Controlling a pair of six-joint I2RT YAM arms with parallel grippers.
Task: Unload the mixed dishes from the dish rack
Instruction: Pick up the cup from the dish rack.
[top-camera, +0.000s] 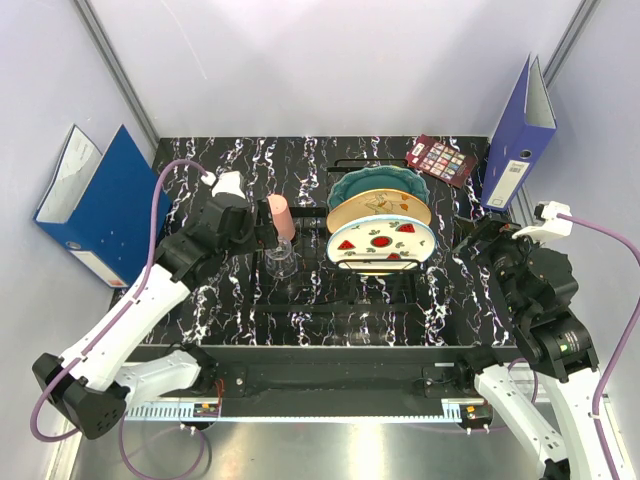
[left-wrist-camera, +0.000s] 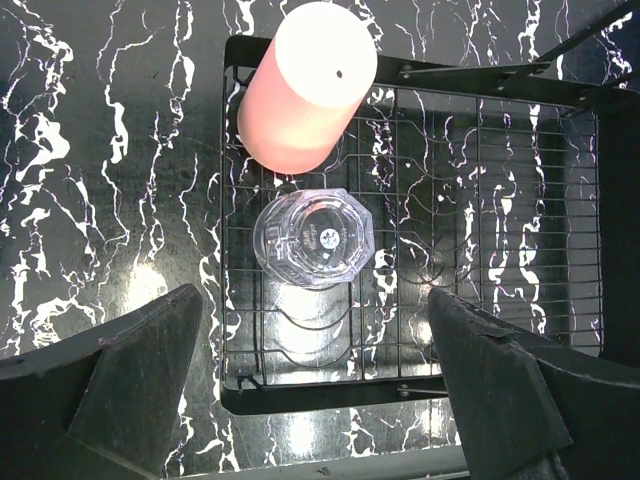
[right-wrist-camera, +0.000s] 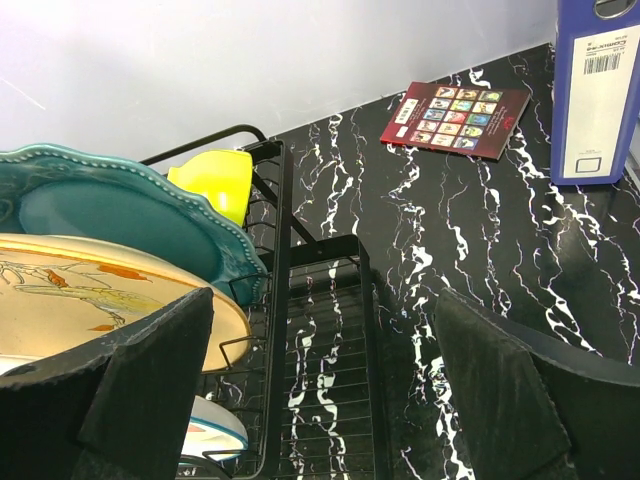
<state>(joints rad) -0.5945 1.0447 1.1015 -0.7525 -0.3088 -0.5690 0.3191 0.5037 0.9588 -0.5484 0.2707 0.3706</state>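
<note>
The black wire dish rack sits mid-table. Standing in its slots are a teal scalloped plate, a cream floral plate and a white plate with red fruit marks. A pink cup and a clear glass stand upside down at the rack's left end. My left gripper hovers open above them, the glass and cup ahead of its fingers. My right gripper is open beside the rack's right end, close to the teal plate and a small yellow-green bowl.
A blue ring binder leans at the left wall on the table's left edge. Another blue binder stands at the back right, with a red booklet lying flat next to it. The table is black marble-patterned.
</note>
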